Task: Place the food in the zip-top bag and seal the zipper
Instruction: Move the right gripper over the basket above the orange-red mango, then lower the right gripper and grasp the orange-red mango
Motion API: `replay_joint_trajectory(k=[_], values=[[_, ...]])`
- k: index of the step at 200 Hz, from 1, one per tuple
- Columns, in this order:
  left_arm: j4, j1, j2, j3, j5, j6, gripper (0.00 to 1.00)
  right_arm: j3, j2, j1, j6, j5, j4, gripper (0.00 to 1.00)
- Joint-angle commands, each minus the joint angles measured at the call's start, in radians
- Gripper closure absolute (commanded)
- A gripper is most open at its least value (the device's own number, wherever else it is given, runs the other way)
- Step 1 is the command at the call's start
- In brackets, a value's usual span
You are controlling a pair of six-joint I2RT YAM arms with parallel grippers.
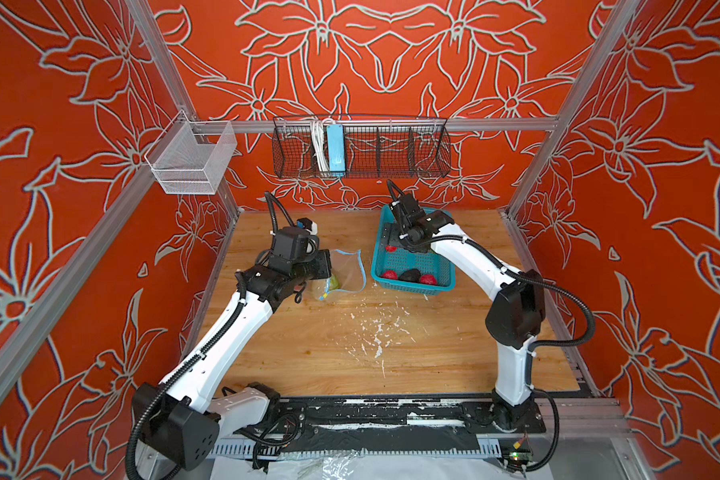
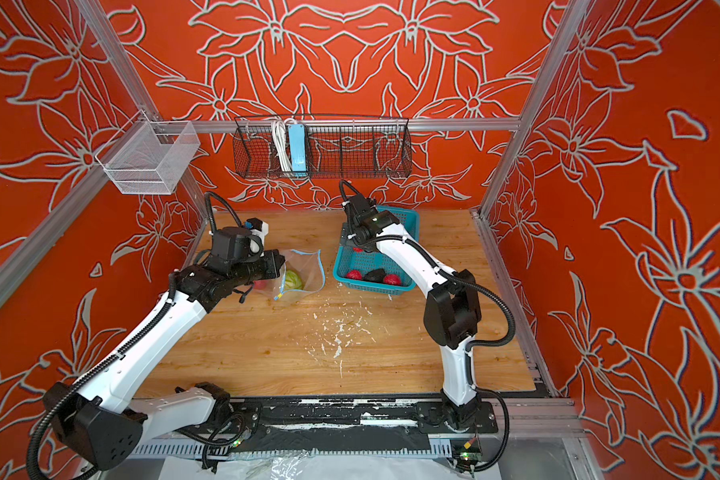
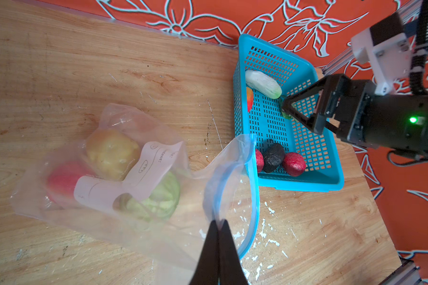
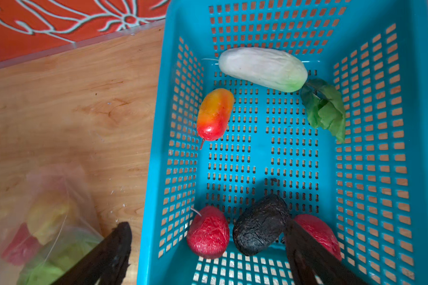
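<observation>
Between bag (image 3: pixel 143 170) and radish (image 3: pixel 263 84) stands the teal basket's wall (image 3: pixel 238 98).

wooden table (image 1: pixel 350 353): zip-top bag (image 1: pixel 348 270) beside teal basket (image 1: pixel 416 264)

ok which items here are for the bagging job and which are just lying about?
Job: zip-top bag, zipper, left gripper pinching its mouth; bagged cabbage, potato, red fruit; radish, pepper, avocado, two red fruits in teal basket; open right gripper.
Lying about: wire rack, power strip, mesh bin, white flecks.
</observation>
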Motion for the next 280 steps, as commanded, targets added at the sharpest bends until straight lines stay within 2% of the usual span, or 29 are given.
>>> replay_joint_trajectory(k=[1,19,53,147,186,280], values=[[0.025,0.008,-0.023,-0.009,-0.011,0.007,1.0,0.013,0.037,-0.018,0.087,0.008,0.024,0.05],[0.023,0.008,-0.029,-0.011,-0.02,0.012,1.0,-0.006,0.037,-0.021,0.122,0.045,0.053,0.05],[0.029,0.008,-0.028,-0.017,-0.025,0.01,1.0,-0.03,0.054,-0.033,0.164,0.043,0.132,0.05],[0.031,0.008,-0.019,-0.02,0.001,-0.003,1.0,0.069,0.218,-0.064,0.272,-0.01,0.147,0.07],[0.025,0.008,-0.01,-0.011,-0.013,0.003,1.0,0.181,0.304,-0.08,0.29,-0.022,0.089,0.07],[0.036,0.008,-0.011,-0.018,0.008,-0.005,1.0,0.25,0.408,-0.093,0.35,-0.042,0.114,0.13]])
